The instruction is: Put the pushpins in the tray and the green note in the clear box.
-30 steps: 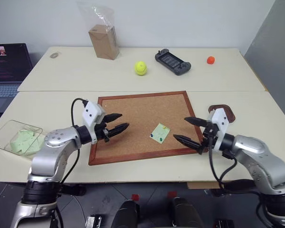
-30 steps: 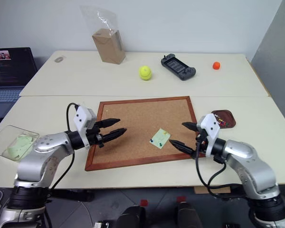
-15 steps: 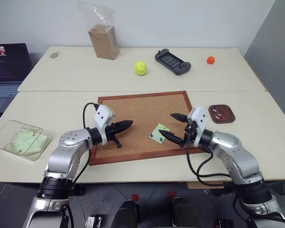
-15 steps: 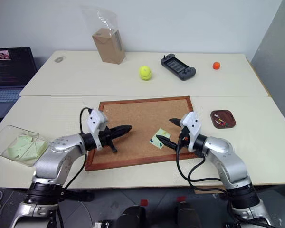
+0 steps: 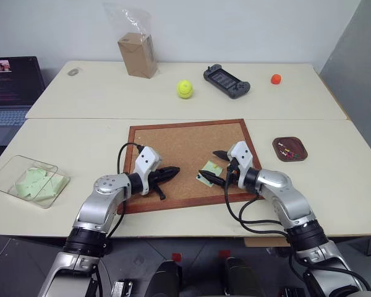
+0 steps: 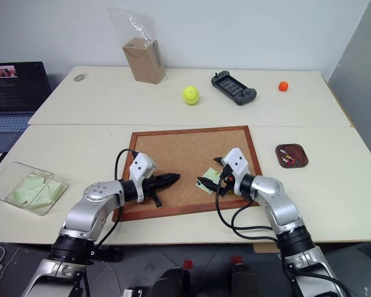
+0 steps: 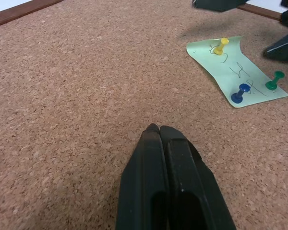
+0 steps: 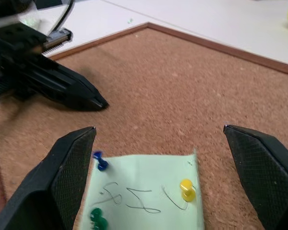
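Green note (image 7: 236, 71) pinned flat on the cork board (image 5: 173, 139) by three pushpins (yellow (image 7: 220, 46), blue (image 7: 240, 93), green (image 7: 273, 80)). Right gripper (image 8: 163, 158), fingers spread wide, straddles the note, holding nothing. Left gripper (image 7: 158, 130), fingers pressed together, empty, over bare cork. Tray (image 5: 290, 149) right of board; clear box (image 5: 6, 173) far left.

You see the green note (image 7: 237, 70) flat on the cork, pinned by yellow (image 7: 220, 46), blue (image 7: 240, 93) and green (image 7: 274, 80) pushpins; the reddish-brown tray (image 5: 290, 149) holds red and white ones; the clear box (image 5: 27, 182) holds green slips.
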Robot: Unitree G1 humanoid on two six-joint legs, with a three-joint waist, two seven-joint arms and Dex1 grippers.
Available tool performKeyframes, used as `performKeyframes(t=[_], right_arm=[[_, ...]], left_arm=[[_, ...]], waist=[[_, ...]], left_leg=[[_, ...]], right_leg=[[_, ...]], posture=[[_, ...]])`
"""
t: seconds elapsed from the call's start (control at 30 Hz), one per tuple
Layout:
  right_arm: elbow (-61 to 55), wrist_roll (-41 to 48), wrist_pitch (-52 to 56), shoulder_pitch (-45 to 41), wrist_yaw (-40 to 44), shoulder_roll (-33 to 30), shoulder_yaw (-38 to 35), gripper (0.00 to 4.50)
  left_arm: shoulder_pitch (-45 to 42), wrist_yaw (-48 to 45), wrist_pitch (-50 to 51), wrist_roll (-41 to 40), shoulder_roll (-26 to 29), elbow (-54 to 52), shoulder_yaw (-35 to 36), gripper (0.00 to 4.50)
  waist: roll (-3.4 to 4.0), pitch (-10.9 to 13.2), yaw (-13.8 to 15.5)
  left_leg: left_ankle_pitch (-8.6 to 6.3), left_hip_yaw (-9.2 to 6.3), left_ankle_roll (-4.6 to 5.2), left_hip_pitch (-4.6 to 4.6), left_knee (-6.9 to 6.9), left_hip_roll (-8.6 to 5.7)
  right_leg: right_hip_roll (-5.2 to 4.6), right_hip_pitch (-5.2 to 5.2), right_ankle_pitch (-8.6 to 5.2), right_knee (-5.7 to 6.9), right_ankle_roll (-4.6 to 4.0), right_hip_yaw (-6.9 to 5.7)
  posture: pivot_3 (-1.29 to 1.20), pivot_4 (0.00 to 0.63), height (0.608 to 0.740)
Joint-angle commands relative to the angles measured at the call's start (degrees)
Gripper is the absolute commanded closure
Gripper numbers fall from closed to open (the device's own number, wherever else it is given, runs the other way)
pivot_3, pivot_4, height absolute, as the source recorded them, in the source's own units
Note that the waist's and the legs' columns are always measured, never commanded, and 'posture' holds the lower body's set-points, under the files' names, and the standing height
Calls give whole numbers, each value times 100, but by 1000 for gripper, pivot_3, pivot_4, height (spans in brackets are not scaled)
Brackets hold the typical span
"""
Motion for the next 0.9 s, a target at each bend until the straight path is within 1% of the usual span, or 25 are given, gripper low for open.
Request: performKeyframes(t=[0.03,0.1,0.17,0.3,0.37,0.5,0.67,0.7,0.73,0.8,0.9], right_arm=[[133,-117,-289,-127,78,55,-25,172],[201,-131,-338,-134,112,66,-45,432],[244,-128,-383,-141,139,79,-77,884],[354,-208,-477,-167,170,84,-82,1578],[419,-238,-519,-188,166,92,-88,2028],[627,-411,-756,-268,69,66,-89,2707],[838,-493,-955,-356,4,75,-172,3791],[868,-508,-993,-370,-3,70,-175,3948],[900,-510,-1024,-384,-17,76,-190,4225],[964,-534,-1089,-405,-17,83,-192,4453],[990,-567,-1152,-389,-4,86,-178,4453]], left_arm=[[65,-129,76,52,26,-20,-138,4490],[71,-136,82,54,33,-23,-124,4500],[67,-129,89,68,32,-30,-127,4500],[54,-82,68,104,15,-21,-120,4500],[46,-80,67,106,13,-24,-123,4500],[16,-67,80,97,-9,-58,-129,4500],[52,-66,65,104,1,-94,-137,4500],[58,-62,62,107,5,-100,-135,4500],[63,-58,65,107,8,-107,-133,4500],[68,-43,68,111,13,-116,-133,4500],[80,-14,70,104,17,-148,-135,4500]], waist=[[0,0,1],[1,0,-1],[1,0,-1],[1,0,-1],[1,0,-2],[1,-1,-2],[1,0,-1],[1,0,-2],[1,-1,-2],[1,0,-2],[1,-1,-2]], left_leg=[[0,-1,0,0,0,1],[0,0,0,0,-1,1],[0,0,0,0,-1,1],[0,0,0,0,-1,1],[0,0,0,0,-1,1],[0,0,0,0,0,1],[0,0,0,0,0,0],[0,0,0,0,-1,1],[0,0,0,0,-1,0],[0,1,0,1,0,0],[0,1,0,1,1,0]], right_leg=[[0,0,0,0,0,-1],[0,-1,0,0,0,0],[0,-1,0,0,0,1],[0,-1,0,0,0,1],[0,-1,0,0,0,0],[0,-1,0,0,0,1],[0,0,0,0,0,0],[0,0,0,0,0,0],[0,0,0,0,0,0],[0,0,0,1,0,1],[0,0,2,1,2,3]], posture=[[0,150,740],[0,150,740],[0,150,740],[0,150,740],[0,150,740],[0,150,740],[0,150,740],[0,150,740],[0,150,740],[0,150,740],[0,150,740]])
